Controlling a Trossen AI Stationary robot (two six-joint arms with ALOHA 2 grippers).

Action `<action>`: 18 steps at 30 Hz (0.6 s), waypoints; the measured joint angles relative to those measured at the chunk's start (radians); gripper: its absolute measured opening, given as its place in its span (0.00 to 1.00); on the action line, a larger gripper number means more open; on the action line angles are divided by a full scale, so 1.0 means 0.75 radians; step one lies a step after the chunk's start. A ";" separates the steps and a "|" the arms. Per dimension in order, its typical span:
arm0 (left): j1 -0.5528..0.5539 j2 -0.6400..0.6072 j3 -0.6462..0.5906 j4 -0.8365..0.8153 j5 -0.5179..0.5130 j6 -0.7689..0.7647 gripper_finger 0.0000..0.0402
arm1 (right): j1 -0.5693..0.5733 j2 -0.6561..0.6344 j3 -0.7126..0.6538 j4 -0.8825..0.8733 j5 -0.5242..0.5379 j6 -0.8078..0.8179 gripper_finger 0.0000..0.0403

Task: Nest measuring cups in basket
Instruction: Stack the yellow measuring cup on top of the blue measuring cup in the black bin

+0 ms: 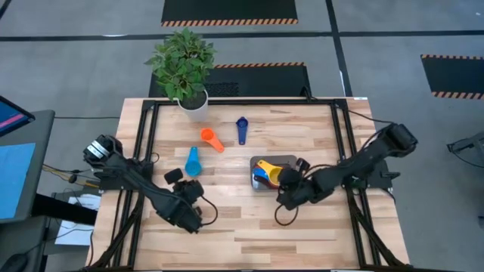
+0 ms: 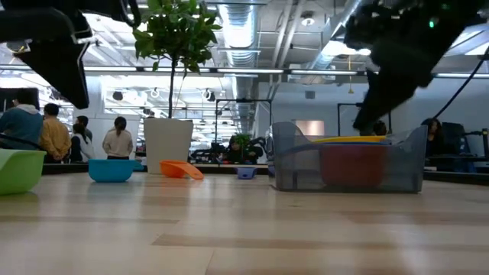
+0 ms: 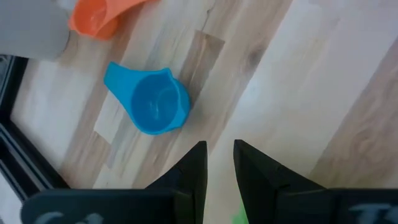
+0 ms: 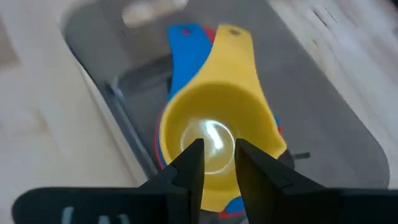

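Observation:
The dark grey basket (image 1: 292, 160) stands right of centre and holds a nested stack: the yellow cup (image 4: 217, 106) on top, a blue cup (image 4: 186, 59) and a red cup (image 2: 351, 164) under it. My right gripper (image 4: 217, 155) is part open just above the yellow cup's bowl. On the table lie the orange cup (image 1: 212, 139), the dark blue cup (image 1: 241, 128) and the light blue cup (image 1: 192, 162), each on its base. My left gripper (image 3: 219, 158) is part open in the air on the near side of the light blue cup (image 3: 155, 106). The green cup (image 2: 17, 172) sits under the left arm. My right gripper comes from above, slanting from the table's right, with its parted fingertips (image 4: 193, 158) over the yellow cup's bowl (image 4: 211, 140). I cannot tell whether they touch it. The cup rests in the stack in the basket, its handle (image 4: 235, 43) pointing away from the fingers.
A white plant pot (image 1: 193, 106) stands at the far edge, behind the orange cup. Bare wood lies along the near half of the table (image 1: 249, 234) and right of the basket. People stand in the room beyond the table (image 2: 46, 134).

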State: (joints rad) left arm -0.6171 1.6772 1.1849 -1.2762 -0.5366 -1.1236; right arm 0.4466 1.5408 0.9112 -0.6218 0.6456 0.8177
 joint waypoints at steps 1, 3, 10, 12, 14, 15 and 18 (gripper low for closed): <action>0.003 0.002 0.000 0.007 0.000 0.014 0.18 | 0.000 0.022 0.000 0.011 0.001 0.001 0.27; 0.018 0.001 0.000 0.026 -0.003 0.050 0.18 | 0.000 0.060 0.000 0.035 0.000 0.003 0.26; 0.043 0.001 0.000 0.047 -0.003 0.061 0.18 | 0.000 0.113 0.001 0.034 0.003 0.038 0.20; 0.043 0.001 0.000 0.055 -0.010 0.060 0.18 | 0.007 0.113 0.000 0.034 0.009 0.040 0.19; 0.043 0.001 0.000 0.056 -0.010 0.056 0.18 | 0.005 0.108 0.000 0.033 0.024 0.032 0.18; 0.043 0.001 0.000 0.057 0.000 0.055 0.18 | 0.005 0.096 -0.001 0.029 0.034 0.026 0.18; 0.043 0.001 0.000 0.076 0.059 0.052 0.18 | -0.005 0.040 0.012 0.026 0.067 -0.029 0.18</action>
State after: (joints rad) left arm -0.5850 1.6779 1.1847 -1.2190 -0.4923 -1.0845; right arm 0.4426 1.5711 0.9202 -0.6021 0.6961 0.7960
